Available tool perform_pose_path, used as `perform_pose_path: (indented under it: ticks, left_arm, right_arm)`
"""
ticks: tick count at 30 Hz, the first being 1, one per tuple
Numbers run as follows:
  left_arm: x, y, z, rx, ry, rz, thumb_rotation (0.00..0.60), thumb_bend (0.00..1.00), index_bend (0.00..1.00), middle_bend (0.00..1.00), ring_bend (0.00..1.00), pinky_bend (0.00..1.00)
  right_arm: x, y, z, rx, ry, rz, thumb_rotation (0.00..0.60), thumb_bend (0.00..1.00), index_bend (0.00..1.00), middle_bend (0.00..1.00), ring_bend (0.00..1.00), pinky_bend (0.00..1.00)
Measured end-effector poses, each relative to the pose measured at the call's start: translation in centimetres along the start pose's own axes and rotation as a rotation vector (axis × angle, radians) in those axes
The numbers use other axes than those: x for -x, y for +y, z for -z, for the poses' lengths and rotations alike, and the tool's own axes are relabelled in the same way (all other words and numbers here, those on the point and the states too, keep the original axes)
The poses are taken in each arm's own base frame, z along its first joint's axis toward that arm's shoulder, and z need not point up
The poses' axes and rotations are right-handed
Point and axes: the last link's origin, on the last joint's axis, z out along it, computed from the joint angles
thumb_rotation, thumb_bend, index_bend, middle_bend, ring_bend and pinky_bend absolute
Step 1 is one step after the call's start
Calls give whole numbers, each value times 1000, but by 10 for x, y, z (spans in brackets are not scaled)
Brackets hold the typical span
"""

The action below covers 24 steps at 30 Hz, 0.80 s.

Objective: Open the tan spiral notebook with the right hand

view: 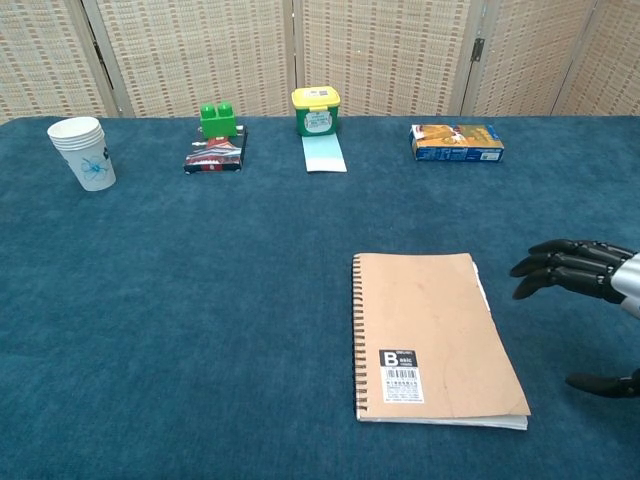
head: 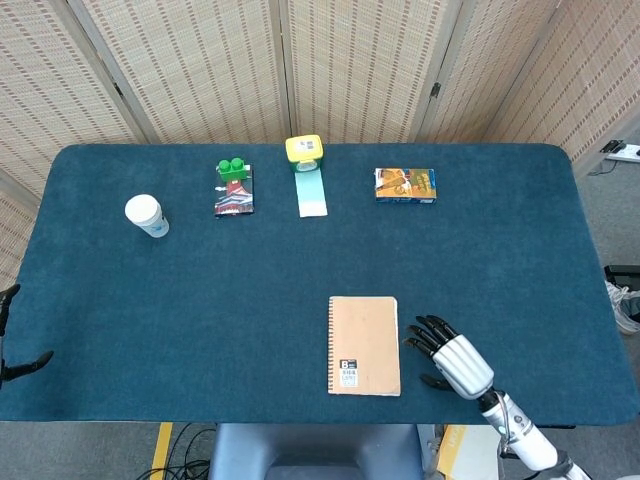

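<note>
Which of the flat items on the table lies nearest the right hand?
The tan spiral notebook, just beside the right hand at the near edge; the other flat items lie in the far row.

Woven tan folding screens (head: 350, 70) stand behind a table covered in dark teal cloth (head: 250, 290); grey floor (head: 615, 220) shows at the right

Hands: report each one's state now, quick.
Left hand: only dark fingertips show at the table's edge; open, holding nothing.
Right hand: open, holding nothing.
</note>
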Motion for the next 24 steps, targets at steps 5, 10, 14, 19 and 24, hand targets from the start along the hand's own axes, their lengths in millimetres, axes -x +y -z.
perform_pose_path:
  ticks: [5,10,14,19,24]
  left_arm:
    - [-3,3,4,9,19,-1,600,104,92,163,164,203]
    - [-4,2,5,8,25,-3,600,104,92,164,164,203]
    - [-4,2,5,6,25,-3,600,103,93,164,164,203]
    - [-5,1,6,5,30,0,600,104,92,164,164,203]
    - [-5,1,6,8,20,-2,600,103,92,163,164,203]
  right_arm:
    - [1,-2,-9,5,14,5,600,205,267,209,113,150]
    - [3,-5,-17,-4,16,-1,600,207,267,209,113,149]
    - [7,-7,-23,-14,0,7,600,211,267,209,113,150]
    - [11,-9,-30,-20,-6,9,600,211,267,209,113,150]
    - [13,-7,-34,-5,-4,2,600,211,267,210,113,161]
